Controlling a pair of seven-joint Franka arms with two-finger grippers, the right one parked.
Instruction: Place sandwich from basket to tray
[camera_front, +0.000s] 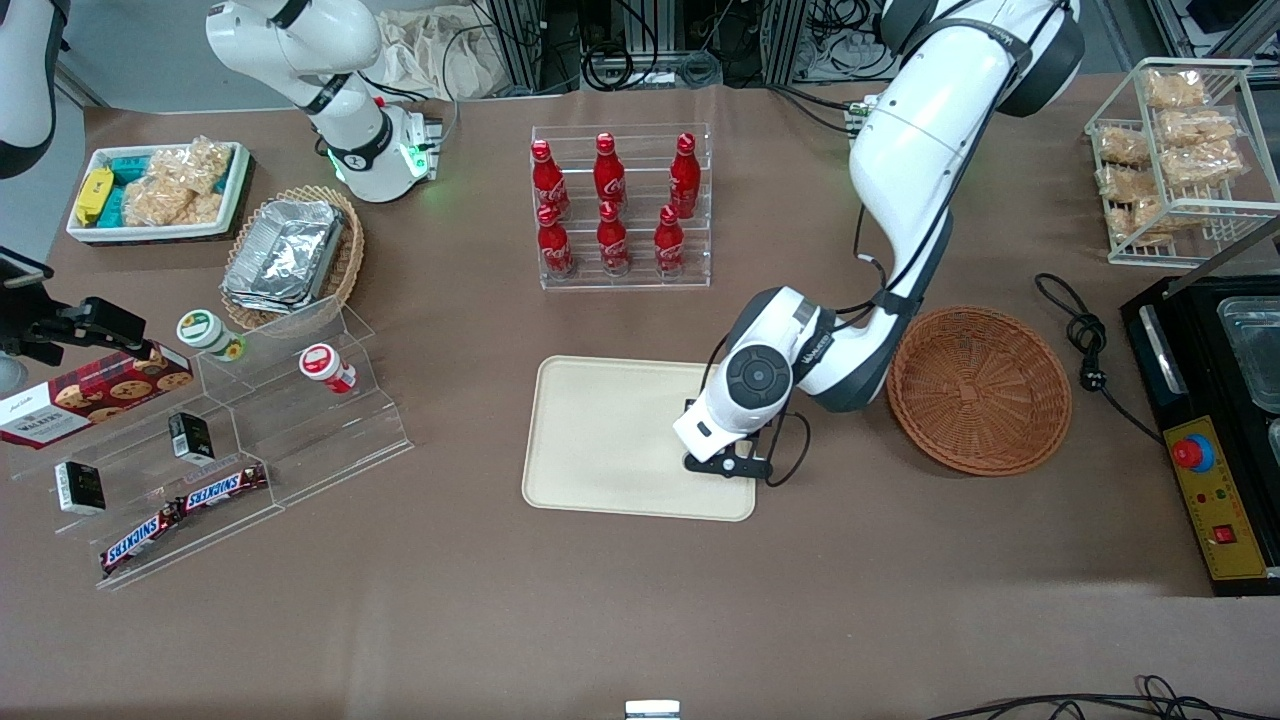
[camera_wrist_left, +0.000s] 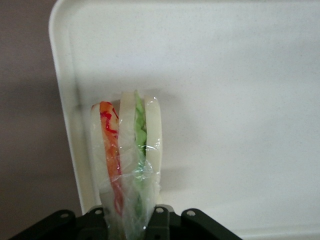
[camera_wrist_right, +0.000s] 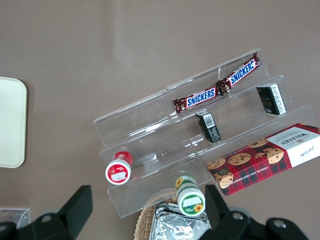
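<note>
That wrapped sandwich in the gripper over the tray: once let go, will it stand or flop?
The sandwich, held on edge by the gripper over the tray, looks narrow, so it probably tips flat. Its soft bread layers likely squash under pressure. The clear wrap looks slick and loose, so it may slide.

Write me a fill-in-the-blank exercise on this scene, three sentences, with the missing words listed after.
1. The end effector is shut on the ____.
2. The sandwich hangs over the cream ____, near one of its edges.
3. The round wicker basket beside the tray holds ____ sandwiches.

Missing words: sandwich; tray; no
</note>
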